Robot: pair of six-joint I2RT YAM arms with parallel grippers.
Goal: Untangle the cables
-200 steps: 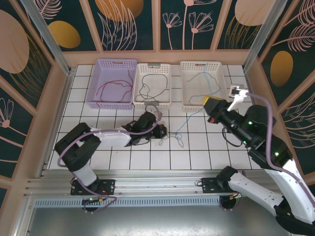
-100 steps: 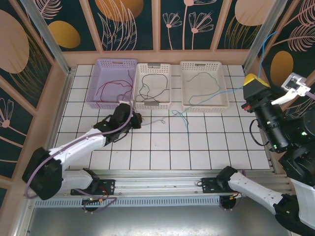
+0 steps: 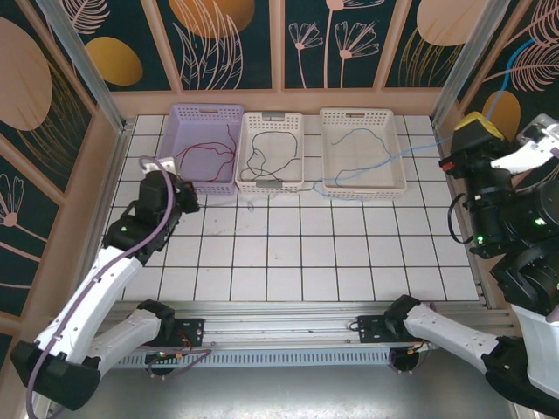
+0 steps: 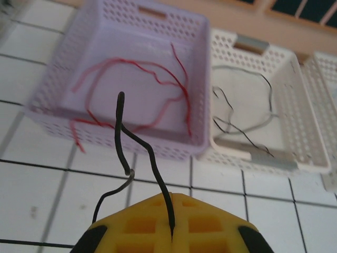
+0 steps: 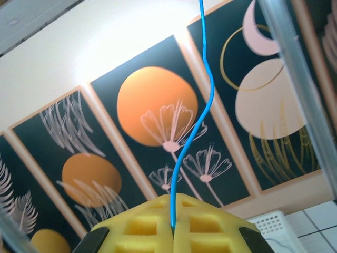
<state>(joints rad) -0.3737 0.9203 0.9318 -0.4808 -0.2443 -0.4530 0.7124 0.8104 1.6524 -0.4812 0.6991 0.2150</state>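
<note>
My left gripper (image 3: 187,199) (image 4: 171,211) hovers in front of the lilac basket (image 3: 175,179) (image 4: 47,113), shut on a black cable (image 4: 150,158) that rises from the seam of its yellow jaws and curls down to the tiles. Raised at the far right, my right gripper (image 3: 465,138) (image 5: 172,211) is shut on a blue cable (image 5: 202,100). That blue cable (image 3: 397,155) stretches left over the right white basket (image 3: 330,188). A red cable (image 3: 205,153) (image 4: 158,74) lies in the lilac basket. Another dark cable (image 3: 262,157) (image 4: 247,121) lies in the middle white basket (image 3: 297,179).
The three baskets stand side by side along the back of the white tiled table (image 3: 349,253). Wall panels and metal posts (image 3: 454,61) close in the sides. The arm bases (image 3: 166,332) sit on the rail at the near edge.
My left arm has swung from the table's middle to the front of the lilac basket, trailing the black cable. The right arm has risen to the far right, drawing the blue cable out.
</note>
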